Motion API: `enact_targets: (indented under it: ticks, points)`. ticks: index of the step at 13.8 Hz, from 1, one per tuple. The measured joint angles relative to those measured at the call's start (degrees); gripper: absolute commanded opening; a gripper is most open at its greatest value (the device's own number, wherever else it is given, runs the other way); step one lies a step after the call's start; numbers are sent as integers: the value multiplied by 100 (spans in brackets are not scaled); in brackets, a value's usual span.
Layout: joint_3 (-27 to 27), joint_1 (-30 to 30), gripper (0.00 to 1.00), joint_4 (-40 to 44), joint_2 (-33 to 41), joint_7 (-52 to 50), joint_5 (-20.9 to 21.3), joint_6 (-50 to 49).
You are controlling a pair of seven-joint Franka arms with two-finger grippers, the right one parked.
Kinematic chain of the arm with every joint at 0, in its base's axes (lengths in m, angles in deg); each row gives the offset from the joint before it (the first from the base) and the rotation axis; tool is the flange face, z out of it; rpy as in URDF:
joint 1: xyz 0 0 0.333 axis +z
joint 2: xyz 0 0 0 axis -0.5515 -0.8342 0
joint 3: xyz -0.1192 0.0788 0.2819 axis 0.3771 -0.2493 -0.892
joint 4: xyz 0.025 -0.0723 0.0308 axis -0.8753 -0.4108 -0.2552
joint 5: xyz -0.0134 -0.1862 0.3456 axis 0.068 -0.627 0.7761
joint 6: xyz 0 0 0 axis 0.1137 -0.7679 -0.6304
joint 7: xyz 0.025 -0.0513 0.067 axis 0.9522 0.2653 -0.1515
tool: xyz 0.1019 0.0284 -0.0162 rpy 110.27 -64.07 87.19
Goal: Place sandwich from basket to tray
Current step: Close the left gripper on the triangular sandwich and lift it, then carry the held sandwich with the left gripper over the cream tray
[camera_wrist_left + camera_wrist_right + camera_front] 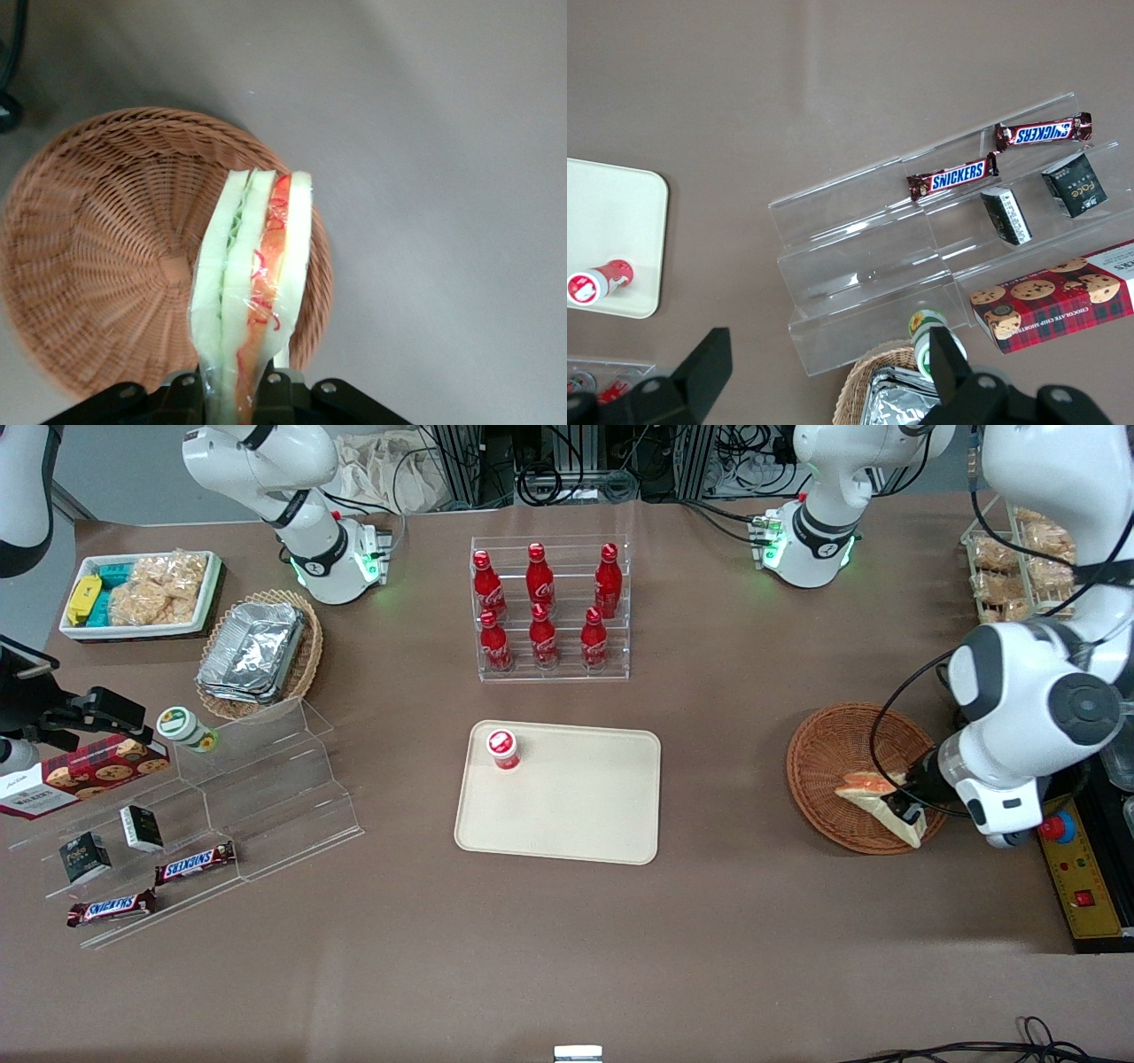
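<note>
One sandwich (252, 274) is the whole job, and the gripper (232, 390) has it pinched between its two fingers at one end of the wedge, with the bread slices standing on edge and the red and green filling showing between them. In the front view the gripper (905, 810) sits high over the edge of the basket (828, 766) nearest the working arm, and the sandwich (873, 793) pokes out from it across the weave. From the wrist camera the wedge looks lifted off the basket (106, 266) floor, though I cannot tell whether its tip is quite clear of the rim.

To do this step well, I would raise it straight up first, so that no corner catches the wicker and drags the basket along. The clear wrap looks slick and the bread soft, so the squeeze should stay steady and the carry slow; a jerk could let the wedge pivot between the fingers.

Next comes the sideways carry to the tray (585, 815), which lies well apart toward the middle of the table. A small red-capped bottle (503, 748) lies in the tray's corner farther from the camera, so aim for the bare middle and lower the sandwich until it rests before letting go. Farther still, the rack of red bottles (549, 611) stands clear of that path.
</note>
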Motion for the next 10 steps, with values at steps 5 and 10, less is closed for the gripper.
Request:
enact_targets:
  ticks: [5,10]
  points:
    - [471,-740,0,1841,-262,1487,-21,-1638]
    - [1022,-1762,0,2079,-1228,1839,-7,-1147]
